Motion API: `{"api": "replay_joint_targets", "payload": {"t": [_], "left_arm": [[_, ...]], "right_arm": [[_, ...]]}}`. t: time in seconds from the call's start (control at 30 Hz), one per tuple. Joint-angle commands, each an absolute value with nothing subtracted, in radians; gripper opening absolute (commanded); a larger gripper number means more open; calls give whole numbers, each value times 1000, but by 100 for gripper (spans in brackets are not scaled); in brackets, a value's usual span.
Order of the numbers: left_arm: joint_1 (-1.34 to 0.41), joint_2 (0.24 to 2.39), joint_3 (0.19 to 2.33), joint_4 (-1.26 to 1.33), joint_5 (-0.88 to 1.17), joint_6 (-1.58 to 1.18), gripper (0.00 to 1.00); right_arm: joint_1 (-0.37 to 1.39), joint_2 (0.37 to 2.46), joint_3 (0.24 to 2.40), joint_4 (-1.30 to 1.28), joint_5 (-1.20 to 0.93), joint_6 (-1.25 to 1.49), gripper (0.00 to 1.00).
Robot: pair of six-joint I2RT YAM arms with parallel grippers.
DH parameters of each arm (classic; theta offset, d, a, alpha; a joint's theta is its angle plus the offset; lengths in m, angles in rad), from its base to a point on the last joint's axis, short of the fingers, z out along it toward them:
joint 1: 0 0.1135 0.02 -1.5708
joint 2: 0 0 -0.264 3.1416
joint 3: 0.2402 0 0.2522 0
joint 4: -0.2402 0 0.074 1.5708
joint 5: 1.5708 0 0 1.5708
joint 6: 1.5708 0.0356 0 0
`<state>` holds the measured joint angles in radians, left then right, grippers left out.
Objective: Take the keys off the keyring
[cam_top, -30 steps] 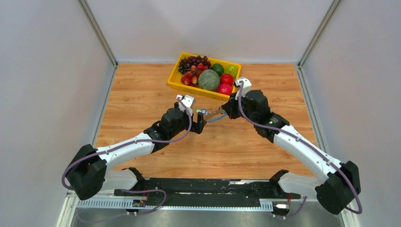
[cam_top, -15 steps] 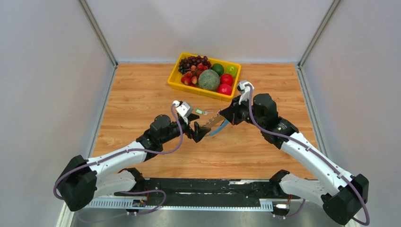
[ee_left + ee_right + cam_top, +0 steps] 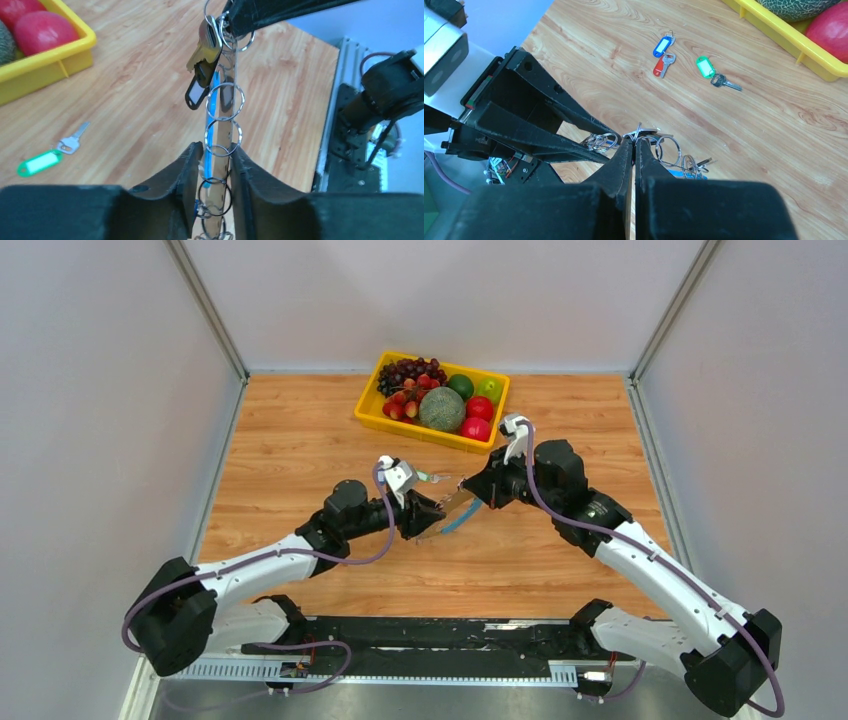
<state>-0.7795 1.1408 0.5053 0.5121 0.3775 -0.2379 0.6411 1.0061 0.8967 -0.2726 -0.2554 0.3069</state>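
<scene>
— Where is the stiff grey-and-blue keyring (image 3: pixel 220 132) with metal rings?
— Above the table, held up between both arms. The left gripper (image 3: pixel 215 151) clamps one end and the right gripper (image 3: pixel 634 142) pinches the other. A black-tagged key (image 3: pixel 199 82) hangs near the right one.

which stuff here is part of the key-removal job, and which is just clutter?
Job: keyring, gripped by left pincer and right pincer; black-tagged key hanging on it; blue-tagged key, red-tagged key, green-tagged key lying loose.
Just lying about: yellow tray, melon.
</scene>
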Motion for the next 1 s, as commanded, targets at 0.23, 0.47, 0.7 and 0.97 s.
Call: {"api": "replay_joint_targets", "payload": {"t": [0.23, 0.47, 0.7, 0.97], "left_arm": [[-778, 1191, 596, 503, 374, -254, 0], [-776, 1181, 601, 471, 266, -304, 0], [-758, 1153, 628, 402, 122, -459, 0], [-754, 1099, 701, 319, 51, -771, 0]], "right_arm": [[646, 957, 898, -260, -224, 308, 72], [646, 805, 815, -277, -148, 280, 85], [646, 715, 743, -291, -293, 242, 81], [646, 703, 722, -263, -382, 301, 79]]}}
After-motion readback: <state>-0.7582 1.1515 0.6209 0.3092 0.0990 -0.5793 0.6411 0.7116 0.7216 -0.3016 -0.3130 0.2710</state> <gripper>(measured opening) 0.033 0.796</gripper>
